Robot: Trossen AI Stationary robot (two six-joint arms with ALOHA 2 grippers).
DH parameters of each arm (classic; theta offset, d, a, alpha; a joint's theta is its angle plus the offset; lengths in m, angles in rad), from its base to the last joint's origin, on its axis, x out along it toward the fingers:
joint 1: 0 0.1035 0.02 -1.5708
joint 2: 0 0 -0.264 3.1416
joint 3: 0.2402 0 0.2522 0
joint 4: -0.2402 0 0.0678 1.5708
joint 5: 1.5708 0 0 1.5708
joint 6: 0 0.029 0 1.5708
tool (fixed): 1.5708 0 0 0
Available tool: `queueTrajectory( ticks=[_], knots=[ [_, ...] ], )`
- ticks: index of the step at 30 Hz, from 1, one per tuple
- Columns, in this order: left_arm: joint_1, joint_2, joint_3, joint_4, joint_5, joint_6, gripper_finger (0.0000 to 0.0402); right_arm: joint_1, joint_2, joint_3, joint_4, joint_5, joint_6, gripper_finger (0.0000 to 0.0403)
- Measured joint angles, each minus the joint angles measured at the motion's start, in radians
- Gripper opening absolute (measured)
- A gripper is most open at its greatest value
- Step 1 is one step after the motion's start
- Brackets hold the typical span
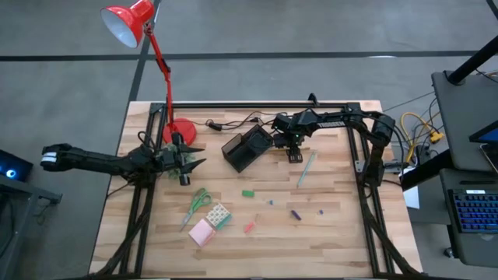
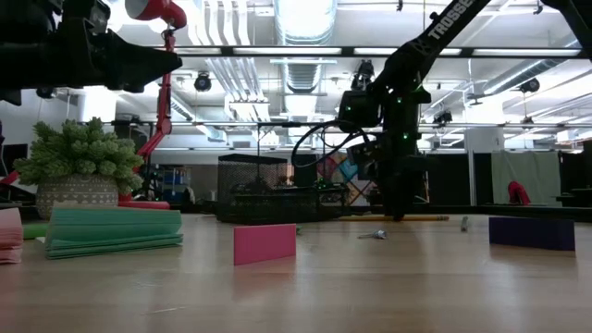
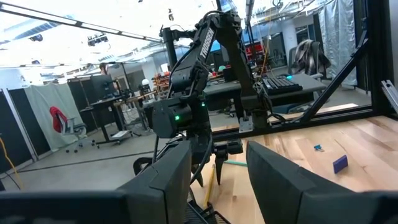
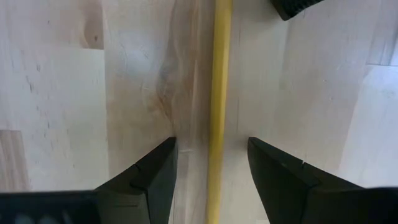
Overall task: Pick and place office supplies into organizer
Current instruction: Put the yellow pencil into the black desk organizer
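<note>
The right end effector [image 4: 211, 168] points straight down at the tabletop [image 4: 56, 93], fingers wide, one on each side of the yellow pencil [image 4: 219, 74]. It holds nothing yet. The pencil is thin and round, so I think it could roll or slip out when the fingers shut. The organizer [image 1: 247, 148] sits just beside this end effector, so the arm could bump it when lifting. The left end effector [image 1: 187, 161] waits well apart, near the lamp [image 1: 148, 47], fingers part open and empty.
</note>
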Motion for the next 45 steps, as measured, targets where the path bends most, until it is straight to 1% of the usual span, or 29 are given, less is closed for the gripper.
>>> queueTrajectory(
  ticks=[14, 17, 21, 35, 45],
  knots=[
    [0.0, -0.009, 0.0, 0.0, 0.0, 0.0, 0.0142, -0.003, -0.001, -0.007, 0.02, 0.006, 0.022, 0.0187],
    [0.0, -0.009, 0.0, 0.0, 0.0, 0.0, 0.0142, -0.003, -0.003, -0.017, 0.027, 0.006, 0.022, 0.018],
    [0.0, -0.009, 0.0, 0.0, 0.0, 0.0, 0.0142, -0.003, -0.005, -0.029, 0.034, 0.004, 0.022, 0.0159],
    [0.0, -0.009, 0.0, 0.0, 0.0, 0.0, 0.0142, -0.003, -0.003, -0.034, 0.026, 0.006, 0.01, 0.0065],
    [0.0, -0.009, 0.0, 0.0, 0.0, 0.0, 0.0142, -0.003, -0.002, -0.035, 0.018, 0.011, -0.032, 0.0026]
  ],
)
